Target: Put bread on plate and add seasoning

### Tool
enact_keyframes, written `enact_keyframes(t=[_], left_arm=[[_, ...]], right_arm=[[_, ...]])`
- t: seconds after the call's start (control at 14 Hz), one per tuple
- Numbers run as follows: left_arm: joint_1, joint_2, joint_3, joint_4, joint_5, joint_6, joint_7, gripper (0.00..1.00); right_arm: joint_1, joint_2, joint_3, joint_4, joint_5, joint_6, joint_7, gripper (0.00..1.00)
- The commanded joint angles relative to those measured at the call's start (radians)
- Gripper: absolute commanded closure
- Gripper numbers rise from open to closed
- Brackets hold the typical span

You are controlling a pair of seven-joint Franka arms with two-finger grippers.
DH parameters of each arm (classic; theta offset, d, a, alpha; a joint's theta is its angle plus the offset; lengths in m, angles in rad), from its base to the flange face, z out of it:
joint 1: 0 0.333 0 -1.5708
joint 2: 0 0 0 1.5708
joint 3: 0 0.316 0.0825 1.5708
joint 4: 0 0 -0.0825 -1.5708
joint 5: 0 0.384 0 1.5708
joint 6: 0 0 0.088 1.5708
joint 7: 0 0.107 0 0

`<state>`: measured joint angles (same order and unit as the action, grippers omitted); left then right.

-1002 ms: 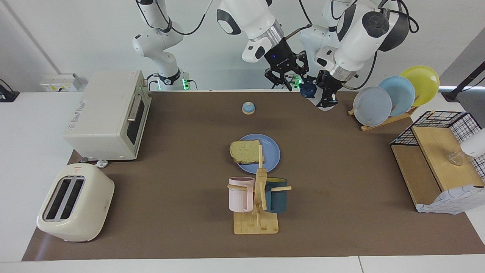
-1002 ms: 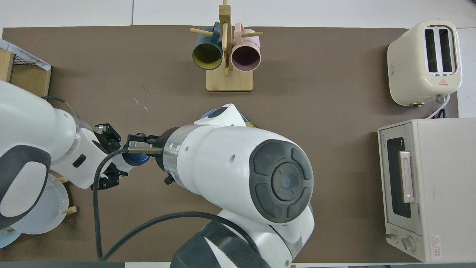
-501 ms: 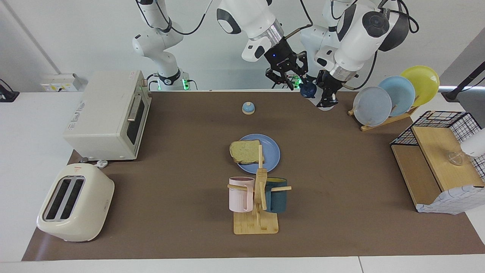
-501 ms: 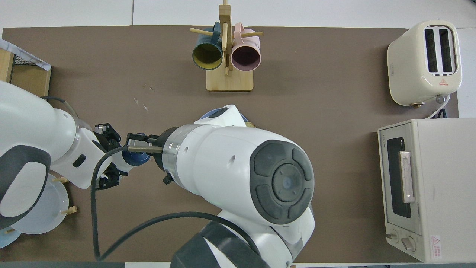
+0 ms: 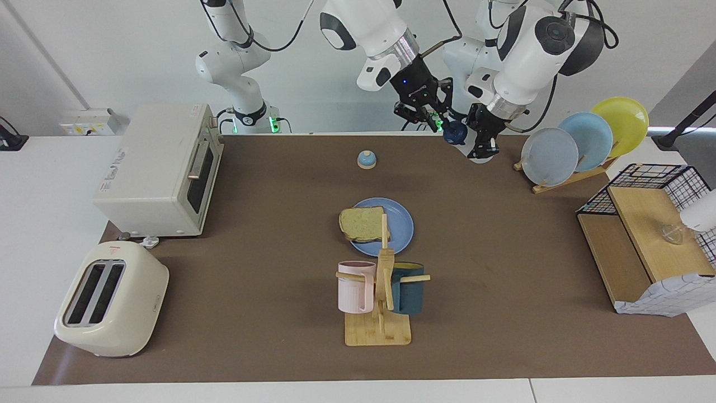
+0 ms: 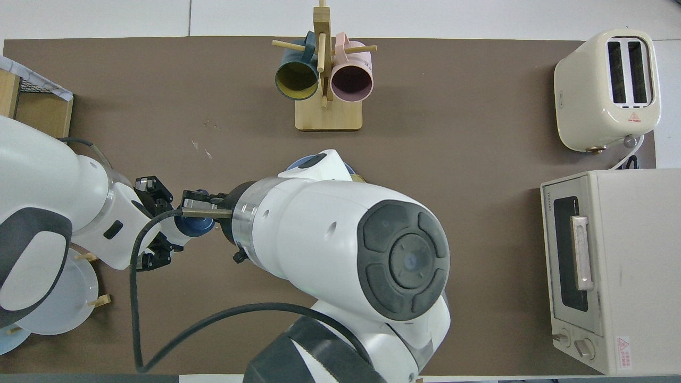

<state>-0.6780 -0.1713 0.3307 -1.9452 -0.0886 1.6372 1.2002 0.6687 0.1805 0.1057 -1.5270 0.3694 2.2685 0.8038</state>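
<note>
I observe the squarish slice of toast with pale greenish-tan crumb and a light brown crust [image 5: 362, 224] lying flat on the round, flat medium-blue plate [image 5: 401, 224], overhanging the rim toward the right arm's end of the table; the plate sits on the brown table mat [image 5: 268, 268] at mid-table, between the small blue-domed bell [image 5: 366, 159], which is nearer to the robots, and the wooden mug stand [image 5: 380, 302], which is farther from them and carries a pink mug [image 5: 354, 286] and a dark teal mug [image 5: 408, 288]. I note both arms raised near the robots' edge of the mat, toward the left arm's end. The left gripper [image 5: 485, 146] is closed on the small translucent white squeeze bottle with the dark navy-blue cap [image 5: 455, 132], holding its pale body so that the bottle lies tilted with the cap pointing toward the right gripper. The right gripper [image 5: 441, 124] reaches across to that cap; its fingertips stand at the cap, and I cannot tell from either view whether they have closed on it. In the overhead view the right arm's bulk hides most of the plate, and the cap [image 6: 194, 226] and part of the bottle's pale body show between the two grippers. The bottle is held in the air, well apart from the plate and toast. Also present: a white toaster oven [image 5: 159, 170] and a cream two-slot toaster [image 5: 109, 299] at the right arm's end, and a wooden rack holding upright plates [image 5: 582, 143] at the left arm's end.
</note>
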Motion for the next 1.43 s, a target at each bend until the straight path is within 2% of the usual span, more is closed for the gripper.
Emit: enact_keyframes(t=[0.0, 0.14, 0.29, 0.93, 1.36], left_arm=[[-0.011, -0.036, 0.002, -0.038, 0.003, 0.029, -0.022, 1.0], [-0.011, -0.036, 0.002, -0.038, 0.001, 0.03, -0.022, 1.0], [-0.011, -0.036, 0.002, -0.038, 0.001, 0.03, -0.022, 1.0], [-0.011, -0.036, 0.002, -0.038, -0.002, 0.03, -0.022, 1.0], [-0.011, -0.036, 0.002, -0.038, -0.002, 0.03, -0.022, 1.0]], right_arm=[[0.002, 0.011, 0.002, 0.018, -0.02, 0.002, 0.032, 0.87], [0.002, 0.011, 0.002, 0.016, -0.02, 0.002, 0.032, 0.91], [0.003, 0.011, 0.002, 0.015, -0.021, 0.002, 0.034, 1.0], [-0.014, 0.013, 0.002, 0.019, 0.005, 0.005, 0.043, 1.0], [-0.052, 0.019, -0.004, 0.011, 0.111, 0.006, 0.072, 1.0]])
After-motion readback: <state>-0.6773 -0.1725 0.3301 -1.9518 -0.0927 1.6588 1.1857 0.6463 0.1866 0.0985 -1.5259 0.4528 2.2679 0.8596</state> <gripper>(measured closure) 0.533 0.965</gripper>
